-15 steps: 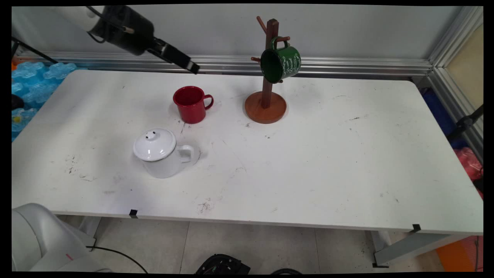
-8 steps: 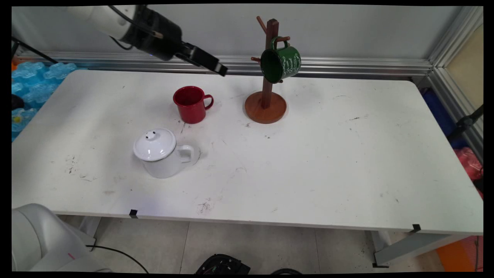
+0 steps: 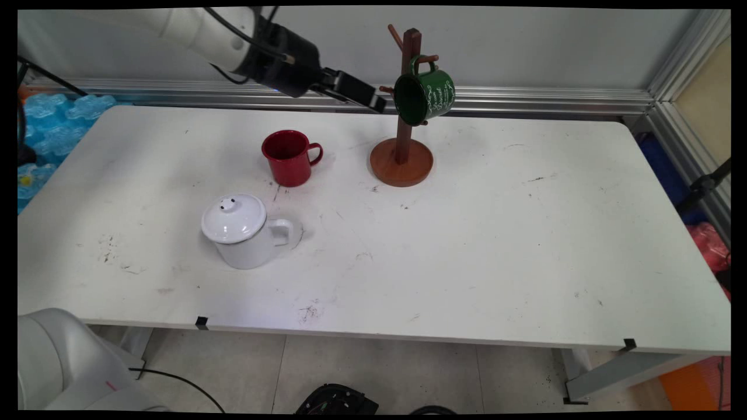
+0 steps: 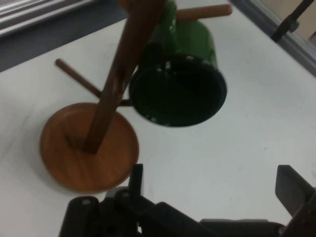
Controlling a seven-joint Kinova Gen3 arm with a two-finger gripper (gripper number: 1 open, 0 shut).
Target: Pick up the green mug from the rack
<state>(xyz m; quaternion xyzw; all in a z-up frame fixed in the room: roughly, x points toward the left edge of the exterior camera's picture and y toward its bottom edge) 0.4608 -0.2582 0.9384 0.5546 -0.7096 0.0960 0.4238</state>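
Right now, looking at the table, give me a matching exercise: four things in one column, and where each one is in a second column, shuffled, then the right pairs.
Things:
1. green mug
2. red mug
3. white teapot
4. gripper

Places:
A. on the table, nearest the camera
B. in the air, just left of the mug tree
C. hanging on a peg of the mug tree
D. upright on the table, left of the mug tree's base

Pairs: 1-C, 2-D, 3-A, 4-B
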